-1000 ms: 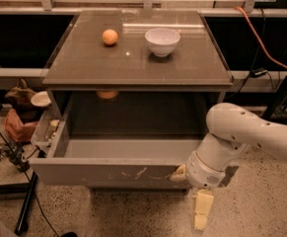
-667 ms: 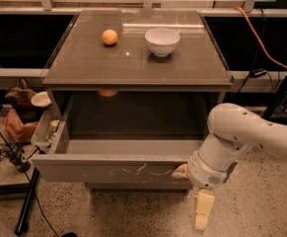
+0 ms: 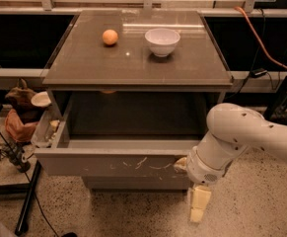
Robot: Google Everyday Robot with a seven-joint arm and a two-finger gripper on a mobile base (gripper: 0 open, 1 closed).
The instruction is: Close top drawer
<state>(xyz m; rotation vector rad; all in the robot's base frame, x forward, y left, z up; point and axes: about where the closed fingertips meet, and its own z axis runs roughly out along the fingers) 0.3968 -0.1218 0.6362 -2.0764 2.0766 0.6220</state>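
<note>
Floor [image 3: 108,214]: pale speckled stone, nearest of all, running under everything.
Pincer [image 3: 197,199]: low on the right, just beside the right end of the drawer front. A blocky cream piece hangs toward the floor, and a cream nub higher up looks to be touching the panel. Open or closed? Open.
Arm [image 3: 241,132]: a smooth white shell, fat and rounded, coming in from the right and bending down to the panel. My read is that it sits on the near side so a push away from us drives the drawer home.
Drawer [image 3: 108,162]: there's the target, standing well out from under the desk toward us. It has a flat grey-brown front with no handle, and white scratches streak the middle and right. With no handle to grab, pressing on the face looks like the way in.
Drawer inside: a plain grey box with straight walls, and a sliver of something orange visible at the back left.
Progress: closing has barely begun, I'd say, with nearly the full travel left.
Risk: contact is at the right end only, so the drawer could skew on its runners.
Desk [image 3: 133,68]: a flat, glossy grey-brown top catching the overhead light.
Orange [image 3: 110,37]: small and round, far left on the top, apart from the bowl.
Bowl [image 3: 162,41]: white and smooth, upright, a little right of centre.
</note>
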